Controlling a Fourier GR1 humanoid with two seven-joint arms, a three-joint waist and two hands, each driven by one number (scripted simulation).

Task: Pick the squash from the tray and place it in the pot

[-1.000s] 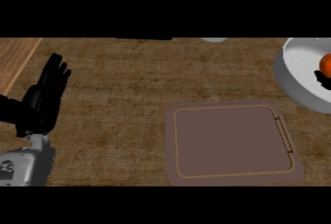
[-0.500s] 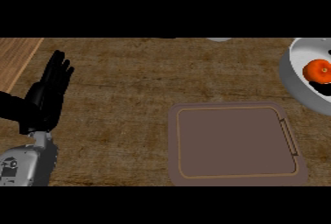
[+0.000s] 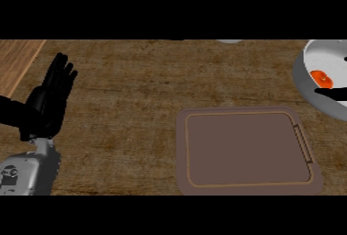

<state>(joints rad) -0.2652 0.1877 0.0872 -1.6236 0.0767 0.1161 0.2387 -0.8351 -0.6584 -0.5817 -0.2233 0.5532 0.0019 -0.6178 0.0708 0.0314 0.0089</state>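
Squash (image 3: 322, 79) lies in the pot (image 3: 303, 75), right of the tray (image 3: 247, 151). Right hand (image 3: 333, 94) is just beside it, its grasp cannot be told; left hand (image 3: 51, 98) released, well apart.

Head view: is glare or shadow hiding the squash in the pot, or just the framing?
Head view: even light, no glare; the pot is cut by the right edge, but the squash is in frame; a black shape, likely the right hand, covers its lower side.
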